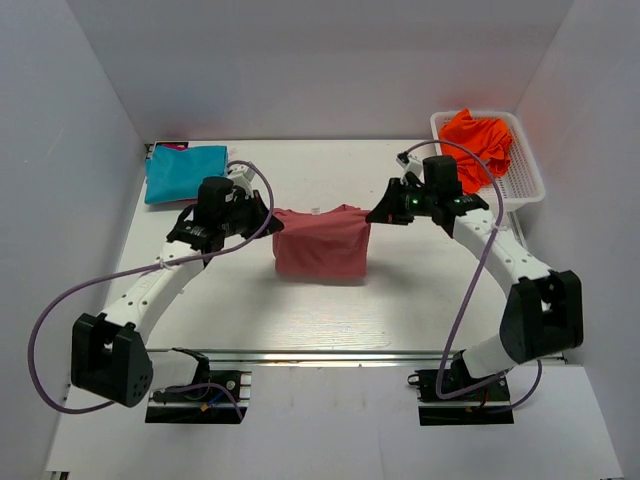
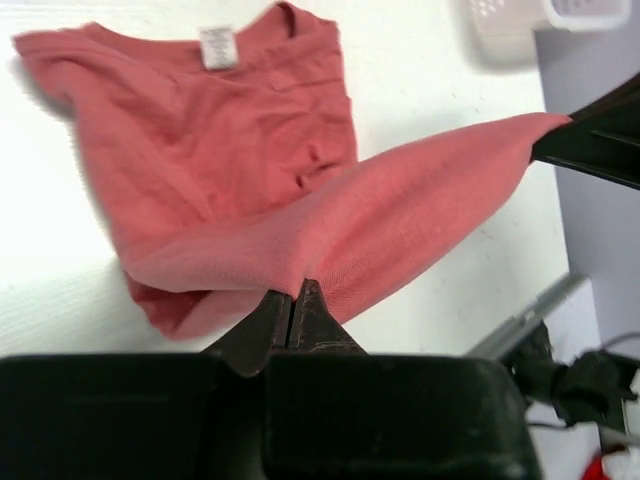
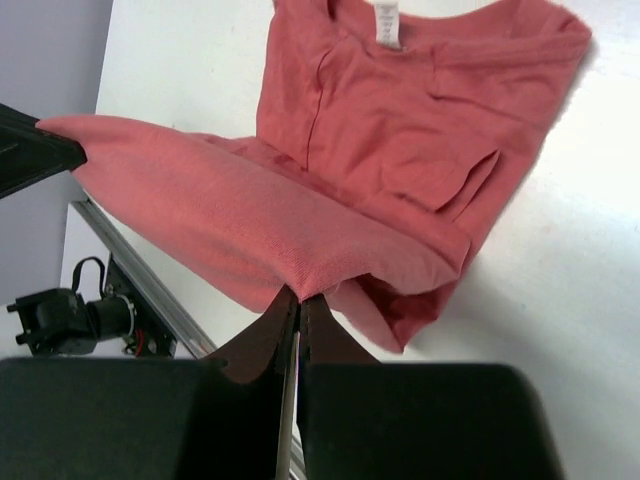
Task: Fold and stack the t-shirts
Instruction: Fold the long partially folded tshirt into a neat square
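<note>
Salmon t-shirt [image 1: 322, 243], centre of the overhead view, held between the two arms; one edge is drawn taut in a near-horizontal line from gripper to gripper, the rest drooping below it onto the white table [image 1: 300, 320]. In the left wrist view the taut fold runs from the lower centre to the right edge of the frame, while the body of the shirt lies rumpled on the table in the upper left, collar uppermost, its white neck label [image 2: 217, 46] showing. The right wrist view mirrors this, with the fold running to the left edge and the label at top centre. Left gripper [image 2: 293, 300]: fingers pressed together, pinching the fabric at the lower edge of the fold. Right gripper [image 3: 297, 300]: fingers likewise closed on the cloth at its own end. Teal t-shirt [image 1: 185, 172]: folded flat at the upper left of the table, well apart from the salmon one. Orange t-shirt [image 1: 480, 135]: bunched inside the white mesh basket [image 1: 530, 175] at the upper right corner of the table.
</note>
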Controlling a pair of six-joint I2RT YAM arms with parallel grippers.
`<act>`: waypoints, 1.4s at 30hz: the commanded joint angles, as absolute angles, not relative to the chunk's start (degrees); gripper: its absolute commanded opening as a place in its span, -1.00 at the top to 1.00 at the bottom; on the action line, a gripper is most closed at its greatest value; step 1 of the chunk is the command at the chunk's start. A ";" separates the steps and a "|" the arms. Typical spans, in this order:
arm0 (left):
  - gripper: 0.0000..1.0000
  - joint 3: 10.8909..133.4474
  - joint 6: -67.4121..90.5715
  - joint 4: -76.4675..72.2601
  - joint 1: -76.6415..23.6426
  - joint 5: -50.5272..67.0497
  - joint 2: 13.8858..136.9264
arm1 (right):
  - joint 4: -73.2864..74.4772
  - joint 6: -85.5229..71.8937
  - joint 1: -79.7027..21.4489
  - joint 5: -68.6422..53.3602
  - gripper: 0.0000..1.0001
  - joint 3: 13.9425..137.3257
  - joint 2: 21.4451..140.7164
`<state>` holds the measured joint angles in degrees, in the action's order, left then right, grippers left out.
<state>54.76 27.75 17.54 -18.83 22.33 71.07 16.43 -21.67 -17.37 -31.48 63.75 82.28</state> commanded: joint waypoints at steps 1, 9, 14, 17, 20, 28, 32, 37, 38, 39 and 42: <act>1.00 59.22 28.48 16.52 -18.02 14.25 73.11 | 13.62 -22.06 -16.44 -31.90 1.00 69.16 85.51; 1.00 67.39 26.81 14.76 -16.26 12.66 83.92 | 15.73 -22.41 -14.86 -34.01 1.00 78.48 96.48; 1.00 70.66 26.81 13.62 -15.12 16.52 90.60 | 16.78 -22.33 -13.98 -34.98 1.00 83.92 102.74; 1.00 73.64 26.81 13.62 -13.89 16.52 95.17 | 17.05 -22.24 -13.54 -34.72 1.00 87.35 106.43; 1.00 77.68 26.81 13.62 -12.84 18.27 100.17 | 17.58 -22.85 -13.01 -34.37 1.00 91.13 110.91; -1.00 90.15 23.82 12.99 -10.20 23.12 111.87 | 17.30 -21.54 -11.60 -31.99 -0.77 105.25 124.51; -1.00 92.46 22.50 14.24 -9.67 24.77 112.41 | 18.37 -19.25 -12.21 -32.70 -0.81 109.08 124.29; -1.00 87.99 20.40 10.29 -10.99 29.08 110.65 | 12.75 -18.19 -12.74 -33.13 -0.81 97.40 114.19; -1.00 86.76 20.39 10.28 -11.60 30.22 110.65 | 12.14 -18.19 -12.83 -34.18 -0.81 93.90 113.13; -1.00 86.14 20.39 9.41 -11.60 31.19 110.65 | 10.91 -18.19 -12.92 -34.89 -0.81 91.17 110.77; -1.00 85.43 19.78 12.20 -12.65 28.58 110.65 | 9.42 -17.67 -13.80 -37.52 -0.81 84.67 108.47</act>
<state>86.37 21.58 11.27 -11.49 27.66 114.10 13.72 -19.18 -12.95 -33.95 89.14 112.01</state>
